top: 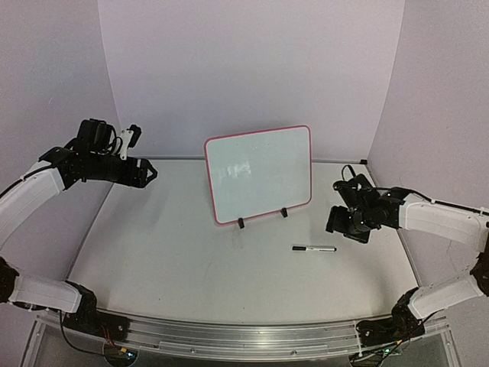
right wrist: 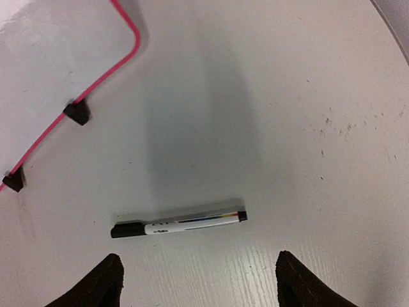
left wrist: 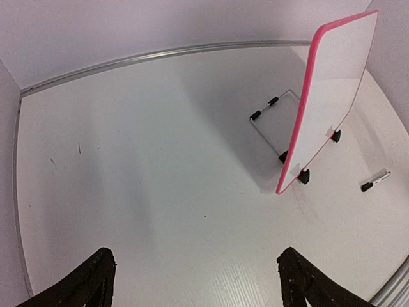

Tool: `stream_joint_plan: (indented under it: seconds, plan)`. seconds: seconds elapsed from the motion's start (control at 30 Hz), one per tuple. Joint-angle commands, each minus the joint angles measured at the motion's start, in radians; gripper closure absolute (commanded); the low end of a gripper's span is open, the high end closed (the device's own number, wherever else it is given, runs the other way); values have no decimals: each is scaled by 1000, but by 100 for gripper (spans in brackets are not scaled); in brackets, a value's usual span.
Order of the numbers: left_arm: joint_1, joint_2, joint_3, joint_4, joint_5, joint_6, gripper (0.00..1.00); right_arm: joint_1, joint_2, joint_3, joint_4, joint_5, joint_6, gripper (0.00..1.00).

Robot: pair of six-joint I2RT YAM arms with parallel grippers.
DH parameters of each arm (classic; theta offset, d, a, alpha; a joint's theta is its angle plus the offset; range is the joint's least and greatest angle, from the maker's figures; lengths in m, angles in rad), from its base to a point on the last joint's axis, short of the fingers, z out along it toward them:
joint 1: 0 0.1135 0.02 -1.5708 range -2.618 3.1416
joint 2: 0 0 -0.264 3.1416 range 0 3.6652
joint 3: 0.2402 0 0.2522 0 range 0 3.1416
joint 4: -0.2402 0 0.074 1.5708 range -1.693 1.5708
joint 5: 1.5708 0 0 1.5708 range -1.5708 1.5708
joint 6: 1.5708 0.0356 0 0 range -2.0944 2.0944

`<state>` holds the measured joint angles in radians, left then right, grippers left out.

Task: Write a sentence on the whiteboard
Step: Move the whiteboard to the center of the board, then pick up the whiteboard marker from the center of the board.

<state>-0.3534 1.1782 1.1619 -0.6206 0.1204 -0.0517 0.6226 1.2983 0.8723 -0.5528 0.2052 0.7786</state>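
Left end effector (left wrist: 195, 256), wide, alone views whiteboard's (left wrist: 332, 89) rear wire stand (left wrist: 255, 115); right end effector (right wrist: 199, 259) equally wide.

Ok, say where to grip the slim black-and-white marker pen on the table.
Take the slim black-and-white marker pen at its white mid-barrel, from straight above with the right gripper: it lies flat, lengthwise between the open fingers, so probably rotate the wrist first.

The whiteboard (top: 260, 172) is white, framed red-pink; marker (top: 314, 248) black-and-white.
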Motion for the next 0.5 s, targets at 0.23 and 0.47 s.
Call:
stream_joint_plan:
  seconds: [0.23,0.47]
  plan:
    - [2,-66,-102,103,-34,37,12,-166,139,-9,-65,-252,338,45]
    - [1,-56,-99,99,-2,22,12,-171,253,64,-49,-233,363,51]
